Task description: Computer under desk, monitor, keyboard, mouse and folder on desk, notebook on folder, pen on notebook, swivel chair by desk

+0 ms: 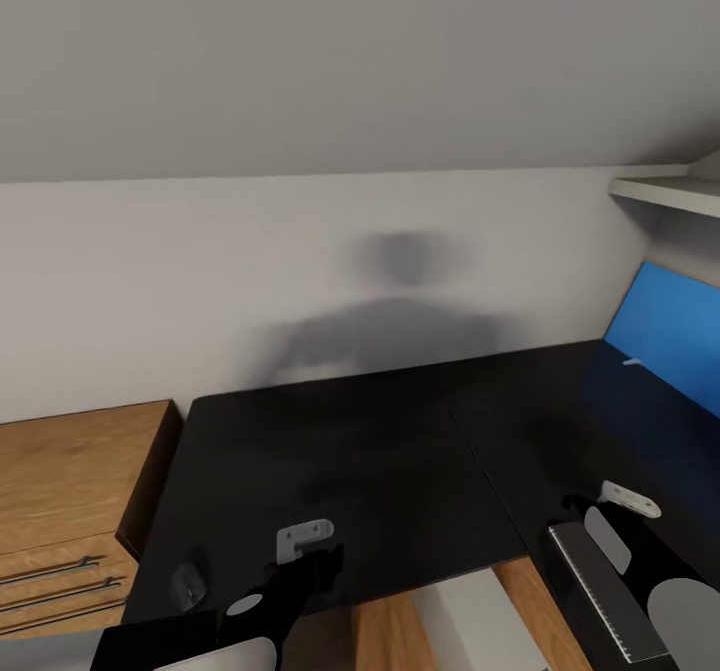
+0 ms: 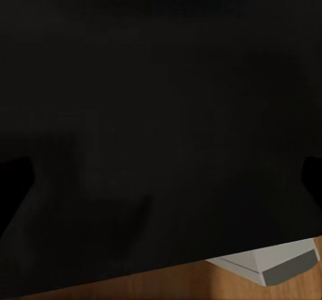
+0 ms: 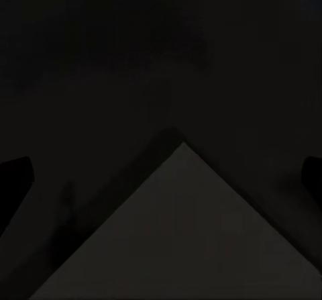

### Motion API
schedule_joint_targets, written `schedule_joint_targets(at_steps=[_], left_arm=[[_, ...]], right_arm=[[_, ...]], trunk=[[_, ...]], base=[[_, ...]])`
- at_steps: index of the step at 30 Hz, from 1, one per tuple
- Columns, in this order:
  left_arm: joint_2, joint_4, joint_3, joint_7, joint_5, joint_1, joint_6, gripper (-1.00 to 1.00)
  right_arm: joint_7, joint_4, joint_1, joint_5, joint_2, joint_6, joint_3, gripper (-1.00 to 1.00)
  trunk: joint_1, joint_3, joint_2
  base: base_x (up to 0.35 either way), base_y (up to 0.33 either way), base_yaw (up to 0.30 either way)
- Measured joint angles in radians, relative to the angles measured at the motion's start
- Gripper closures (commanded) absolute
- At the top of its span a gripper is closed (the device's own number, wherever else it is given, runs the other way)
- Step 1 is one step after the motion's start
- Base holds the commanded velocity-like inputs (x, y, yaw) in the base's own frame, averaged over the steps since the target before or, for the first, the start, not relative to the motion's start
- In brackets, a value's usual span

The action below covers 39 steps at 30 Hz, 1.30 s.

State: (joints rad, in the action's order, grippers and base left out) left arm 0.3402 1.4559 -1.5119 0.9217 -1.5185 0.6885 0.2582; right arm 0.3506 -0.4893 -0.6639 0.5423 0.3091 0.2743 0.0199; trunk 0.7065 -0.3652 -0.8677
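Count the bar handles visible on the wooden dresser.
3 bar handles, one above another above the last, on the dresser, left of the desk; more may hide below the picture's edge.

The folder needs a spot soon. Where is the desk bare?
Bare: the wide middle of the desk, between the back wall, the mouse at front left and the spiral notebook at front right. Tightest around the notebook.

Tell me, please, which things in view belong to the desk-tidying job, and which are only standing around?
Belong to the job:
- glossy black L-shaped desk
- small rounded dark mouse, on the desk near its front-left corner
- flat dark grey spiral notebook, at the right
- light grey computer tower, below the desk edge

Only standing around:
- light-wood dresser with bar handles
- white wall shelf
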Motion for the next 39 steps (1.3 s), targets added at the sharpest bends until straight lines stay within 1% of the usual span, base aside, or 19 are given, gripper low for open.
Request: schedule_joint_targets(at_steps=[24,31,39], left_arm=[[0.000,0.000,-0.002,0.000,0.000,0.000,0.000,-1.00],[0.000,0.000,-0.001,0.000,-0.001,0.000,0.000,-1.00],[0.000,0.000,-0.001,0.000,-0.001,0.000,-0.001,-1.00]], right_arm=[[0.002,0.002,0.000,0.000,0.002,0.003,0.000,-1.00],[0.004,-0.022,-0.001,-0.003,0.002,0.002,-0.001,-1.00],[0.004,-0.023,-0.001,-0.002,0.002,0.001,-0.001,-1.00]], trunk=[[0.092,-0.075,-0.168],[0.119,-0.097,-0.217],[0.119,-0.097,-0.218]], base=[[0.000,0.000,0.000],[0.000,0.000,0.000],[0.000,0.000,0.000]])
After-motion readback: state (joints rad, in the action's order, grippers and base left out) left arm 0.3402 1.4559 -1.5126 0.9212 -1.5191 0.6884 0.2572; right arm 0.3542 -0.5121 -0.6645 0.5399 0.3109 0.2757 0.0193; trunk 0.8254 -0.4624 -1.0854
